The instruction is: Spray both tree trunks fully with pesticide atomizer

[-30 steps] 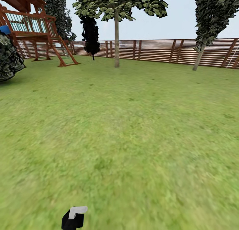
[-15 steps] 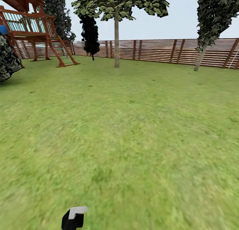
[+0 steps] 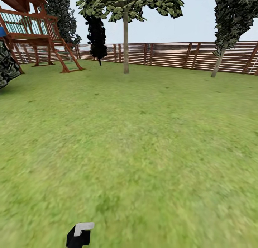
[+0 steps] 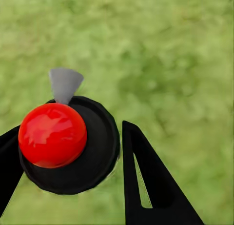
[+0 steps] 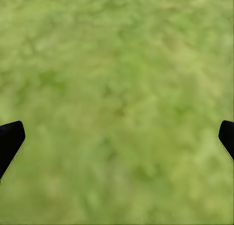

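The pesticide atomizer (image 4: pixel 53 134) has a round black body, a glossy red ball cap and a grey nozzle. My left gripper (image 4: pixel 70 147) is shut on it, black fingers (image 4: pixel 146 181) on either side, above the grass. In the head view the atomizer (image 3: pixel 80 233) pokes up at the bottom edge, pale nozzle on top. Two trees stand far ahead by the fence: one with a straight pale tree trunk (image 3: pixel 126 43) in the middle, one with a leaning trunk (image 3: pixel 218 63) at the right. My right gripper (image 5: pixel 117 137) is open over bare grass.
A wide green lawn (image 3: pixel 143 140) stretches to a brown slatted fence (image 3: pixel 179 54). A wooden play tower with a ladder (image 3: pixel 43 36) stands at the far left, with a dark round bush (image 3: pixel 5 67) beside it and a dark narrow tree (image 3: pixel 96 36) behind.
The whole head picture has shifted: the bush and play tower slide toward the left edge and the trees sit slightly nearer, so the camera has moved. The atomizer stays in my left gripper.
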{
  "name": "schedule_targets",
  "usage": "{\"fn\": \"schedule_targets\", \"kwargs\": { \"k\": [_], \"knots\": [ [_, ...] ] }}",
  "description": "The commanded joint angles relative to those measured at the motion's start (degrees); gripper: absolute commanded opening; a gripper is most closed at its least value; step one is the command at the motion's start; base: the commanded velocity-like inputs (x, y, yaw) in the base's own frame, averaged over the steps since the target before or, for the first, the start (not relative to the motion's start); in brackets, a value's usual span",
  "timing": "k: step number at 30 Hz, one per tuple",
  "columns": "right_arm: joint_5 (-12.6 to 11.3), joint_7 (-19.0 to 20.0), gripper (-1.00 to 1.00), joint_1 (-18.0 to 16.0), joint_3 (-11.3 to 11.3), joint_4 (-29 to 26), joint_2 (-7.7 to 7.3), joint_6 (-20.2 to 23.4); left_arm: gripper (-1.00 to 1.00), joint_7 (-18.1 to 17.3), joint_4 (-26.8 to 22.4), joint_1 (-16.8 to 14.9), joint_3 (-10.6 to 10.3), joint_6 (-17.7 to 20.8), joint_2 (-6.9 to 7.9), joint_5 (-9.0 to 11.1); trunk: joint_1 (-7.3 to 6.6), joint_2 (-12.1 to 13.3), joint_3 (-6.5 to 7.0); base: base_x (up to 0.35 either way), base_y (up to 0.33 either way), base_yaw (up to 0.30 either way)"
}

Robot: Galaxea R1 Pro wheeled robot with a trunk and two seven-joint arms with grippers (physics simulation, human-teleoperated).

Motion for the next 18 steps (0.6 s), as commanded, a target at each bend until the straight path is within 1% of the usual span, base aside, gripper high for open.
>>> {"fn": "schedule_targets", "kwargs": {
  "k": [1, 18],
  "knots": [
    [0.48, 0.0, 1.0, -0.02, -0.48, 0.0, 0.01, -0.12, -1.0, 0.2, 0.03, -0.04, 0.28, -0.2, -0.04, -0.61, 0.03, -0.02, -0.05, 0.342, 0.0, 0.0],
    [0.48, 0.0, 1.0, -0.02, -0.48, 0.0, 0.01, -0.12, -1.0, 0.2, 0.03, -0.04, 0.28, -0.2, -0.03, -0.61, 0.03, -0.02, -0.05, 0.342, 0.0, 0.0]
  ]
}}
